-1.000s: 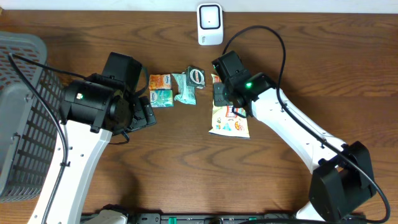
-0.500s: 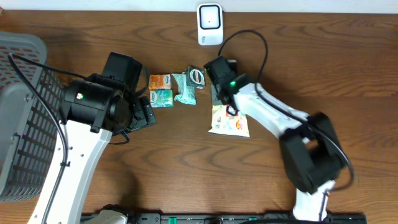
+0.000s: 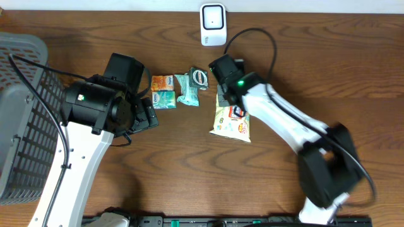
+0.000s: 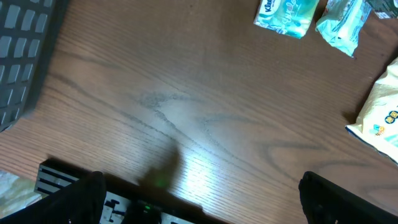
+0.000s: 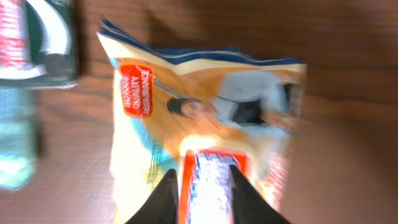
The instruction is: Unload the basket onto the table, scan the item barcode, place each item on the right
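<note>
The snack bag (image 5: 205, 106), likely light and slippery, is at the jaws of the right gripper (image 5: 202, 182), clamped or loose I cannot tell; pinch its sealed edge.

Table (image 3: 189, 176): mid-brown wood, darker grain streaks. Scanner (image 3: 213, 24): white, grey window. Basket (image 3: 19, 113): grey, open lattice. Snack bag (image 3: 232, 123): cream-yellow, blue top edge, red badge with white lettering, orange and red print (grey-blue figure at centre in right wrist view, blurred). Small packets: orange packet (image 3: 163, 82); teal packet (image 3: 164, 98); pale mint wrapper (image 3: 187, 88); dark green pack (image 3: 200, 76) with white ring. Left arm (image 3: 82, 151): white, black joints. Right arm (image 3: 287, 123): same, green light.
</note>
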You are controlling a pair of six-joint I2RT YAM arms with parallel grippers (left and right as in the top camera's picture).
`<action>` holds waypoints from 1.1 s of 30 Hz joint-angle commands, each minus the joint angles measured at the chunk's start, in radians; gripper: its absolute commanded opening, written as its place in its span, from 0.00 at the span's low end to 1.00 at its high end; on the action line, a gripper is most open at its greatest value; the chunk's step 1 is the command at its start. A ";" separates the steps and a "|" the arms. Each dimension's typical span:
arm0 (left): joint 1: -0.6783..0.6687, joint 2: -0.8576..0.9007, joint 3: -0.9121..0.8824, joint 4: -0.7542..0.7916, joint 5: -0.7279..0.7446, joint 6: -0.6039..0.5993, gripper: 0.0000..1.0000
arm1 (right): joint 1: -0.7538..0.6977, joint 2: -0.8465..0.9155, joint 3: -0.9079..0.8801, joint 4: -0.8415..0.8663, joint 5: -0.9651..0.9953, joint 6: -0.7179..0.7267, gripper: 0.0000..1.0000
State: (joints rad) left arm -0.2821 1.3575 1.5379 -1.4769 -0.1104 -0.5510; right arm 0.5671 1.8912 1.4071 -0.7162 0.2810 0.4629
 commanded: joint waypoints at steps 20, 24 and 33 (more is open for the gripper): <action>0.004 -0.005 -0.002 -0.003 -0.003 -0.012 0.98 | 0.017 -0.007 -0.213 -0.035 -0.213 0.126 0.04; 0.004 -0.005 -0.002 -0.003 -0.003 -0.012 0.98 | 0.017 -0.026 -0.195 -0.075 -0.212 0.123 0.01; 0.004 -0.005 -0.002 -0.003 -0.003 -0.012 0.98 | 0.002 -0.123 -0.109 0.041 -0.186 0.035 0.24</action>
State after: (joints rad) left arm -0.2821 1.3575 1.5375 -1.4769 -0.1104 -0.5510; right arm 0.5762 1.8229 1.2602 -0.7345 0.0711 0.5308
